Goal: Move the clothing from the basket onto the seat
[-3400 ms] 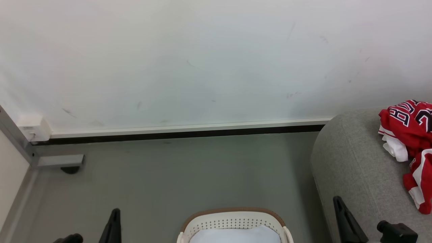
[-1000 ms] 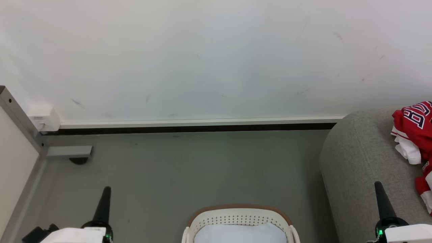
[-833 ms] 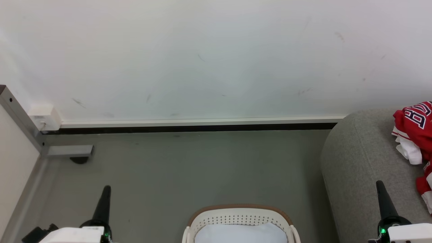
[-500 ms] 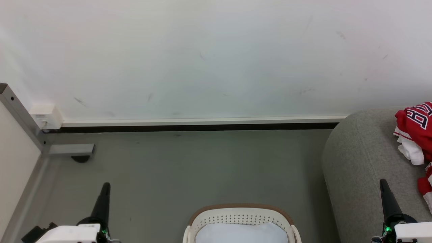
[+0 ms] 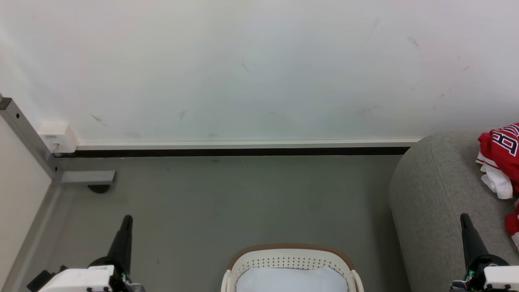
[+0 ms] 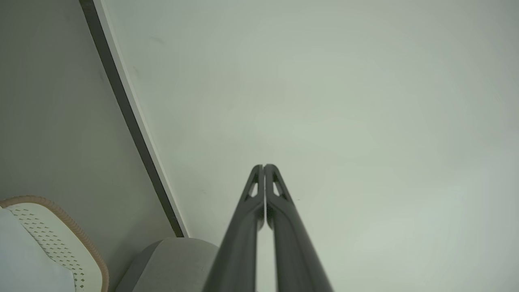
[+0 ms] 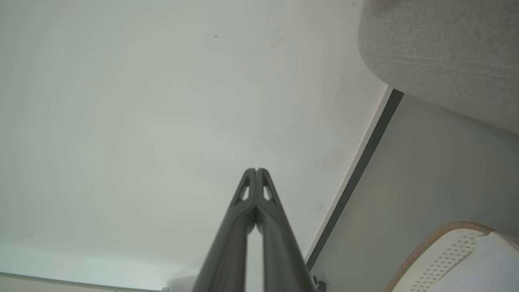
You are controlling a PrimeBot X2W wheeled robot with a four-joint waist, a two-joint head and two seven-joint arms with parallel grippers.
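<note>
The clothing (image 5: 498, 148) is lying on the seat (image 5: 429, 194), in from its left edge, ahead-right of the right gripper (image 5: 464, 217), the nearer one; it and the left gripper (image 5: 127, 219) are flanking the basket (image 5: 290, 248), fingers pressed together, gripping nothing.

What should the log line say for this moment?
left claw: shut, empty | right claw: shut, empty | clothing: on seat | basket: white cloth inside
</note>
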